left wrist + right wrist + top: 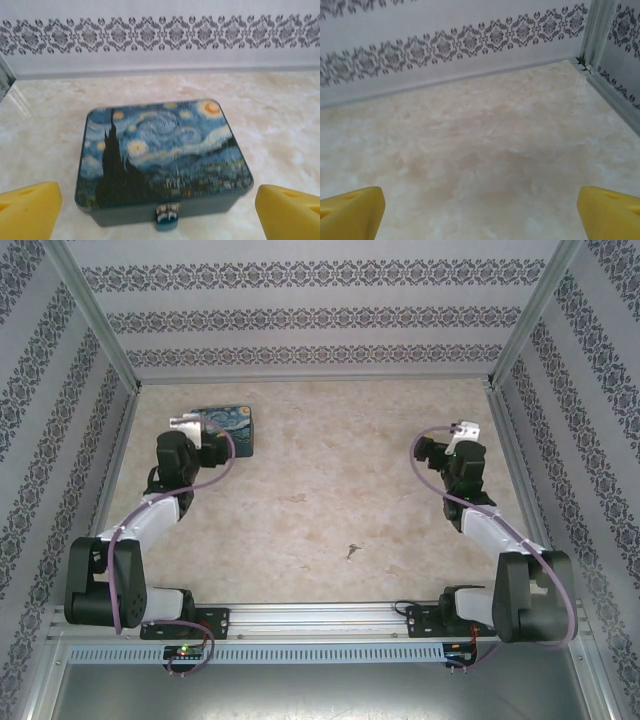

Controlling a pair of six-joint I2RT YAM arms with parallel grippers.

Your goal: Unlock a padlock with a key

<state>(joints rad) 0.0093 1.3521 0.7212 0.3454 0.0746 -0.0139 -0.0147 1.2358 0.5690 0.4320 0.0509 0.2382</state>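
Key [350,552] lies well apart from padlock [240,430]; left tool [160,212] and right tool [480,215] released.

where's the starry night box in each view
top external: painted box at far left, toward the back
left wrist: centre, its lock facing the camera
right wrist: marble tabletop up to the damask wallpaper band
shared landmark: that band

table [330,480]: beige marbled | padlock [243,432]: far left, lid up | key [350,552]: near middle, well apart
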